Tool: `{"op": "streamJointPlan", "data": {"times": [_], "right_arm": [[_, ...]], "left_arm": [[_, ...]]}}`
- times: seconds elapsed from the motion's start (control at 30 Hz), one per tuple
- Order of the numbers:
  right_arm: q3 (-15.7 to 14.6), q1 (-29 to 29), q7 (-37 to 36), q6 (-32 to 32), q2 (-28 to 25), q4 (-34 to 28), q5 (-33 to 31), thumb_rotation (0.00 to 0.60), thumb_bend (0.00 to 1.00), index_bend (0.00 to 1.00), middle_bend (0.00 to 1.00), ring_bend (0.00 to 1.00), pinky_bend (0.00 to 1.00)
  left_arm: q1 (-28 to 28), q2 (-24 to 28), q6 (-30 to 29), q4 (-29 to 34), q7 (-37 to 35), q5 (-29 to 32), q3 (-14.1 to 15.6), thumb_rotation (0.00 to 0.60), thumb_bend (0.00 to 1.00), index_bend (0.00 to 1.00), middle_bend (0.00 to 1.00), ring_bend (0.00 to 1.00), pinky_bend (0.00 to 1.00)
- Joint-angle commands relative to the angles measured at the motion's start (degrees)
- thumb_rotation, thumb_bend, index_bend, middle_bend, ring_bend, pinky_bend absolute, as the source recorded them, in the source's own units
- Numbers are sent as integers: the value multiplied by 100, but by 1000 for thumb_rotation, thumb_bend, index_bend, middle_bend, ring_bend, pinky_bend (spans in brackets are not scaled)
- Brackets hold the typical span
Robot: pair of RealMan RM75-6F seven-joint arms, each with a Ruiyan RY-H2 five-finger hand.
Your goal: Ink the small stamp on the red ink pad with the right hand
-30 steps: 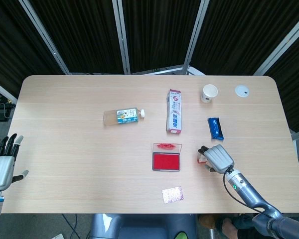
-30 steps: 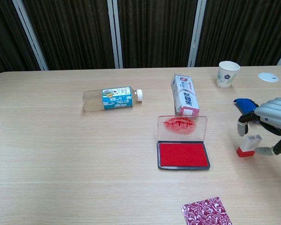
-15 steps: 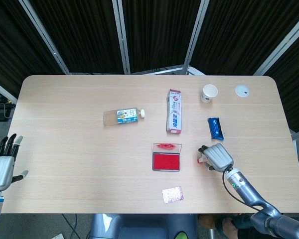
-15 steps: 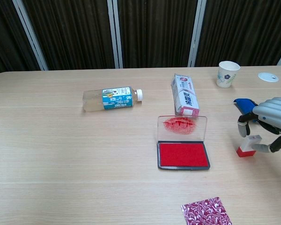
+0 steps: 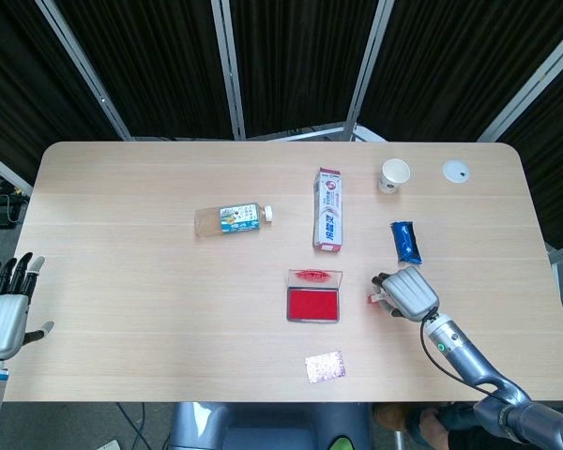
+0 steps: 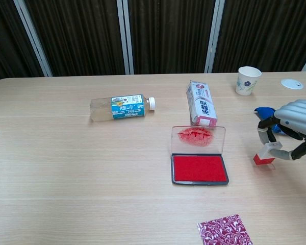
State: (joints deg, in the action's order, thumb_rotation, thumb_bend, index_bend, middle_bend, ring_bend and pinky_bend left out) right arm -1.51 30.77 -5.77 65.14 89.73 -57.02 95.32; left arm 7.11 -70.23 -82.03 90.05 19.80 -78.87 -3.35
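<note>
From the head view, the right robot hand [image 5: 408, 292] sits at about 3 o'clock of the open red ink pad [image 5: 313, 304] on the table [image 5: 150, 309], its fingers curled over the small stamp [image 5: 375, 298], while the left robot hand [image 5: 4, 314] hangs off the table's 9 o'clock edge holding nothing, fingers straight and apart. From the chest view, the right robot hand [image 6: 290, 130] pinches the small stamp [image 6: 265, 154] between fingertips, tilted and seemingly lifted just off the table [image 6: 66, 178], at 3 o'clock of the red ink pad [image 6: 199, 168] and apart from it, with a blue packet [image 6: 265, 112] behind the hand.
</note>
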Motion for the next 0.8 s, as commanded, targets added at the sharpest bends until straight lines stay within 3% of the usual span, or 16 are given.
{"op": "streamJointPlan", "data": {"times": [0.03,0.2,0.37,0.8], "right_arm": [[55,100,-122,73,-270,-490,46,600,419,563,562,778,1000],[133,361,-86,-73,-715,-1412,141,600,433,565,563,778,1000],[204,692,319,-360,-820,-1963,283,600,434,569,563,778,1000],[301,1012,868,-892,-230,-1855,32,600,457,573,566,778,1000]], "left_arm": [[4,3,6,4,1,-4,4,600,0,0,0,0,0],[12,1,13,4,3,-16,12,600,0,0,0,0,0],[15,-3,18,-5,7,-7,12,600,0,0,0,0,0],[24,-20,61,-79,-21,54,5,600,0,0,0,0,0]]}}
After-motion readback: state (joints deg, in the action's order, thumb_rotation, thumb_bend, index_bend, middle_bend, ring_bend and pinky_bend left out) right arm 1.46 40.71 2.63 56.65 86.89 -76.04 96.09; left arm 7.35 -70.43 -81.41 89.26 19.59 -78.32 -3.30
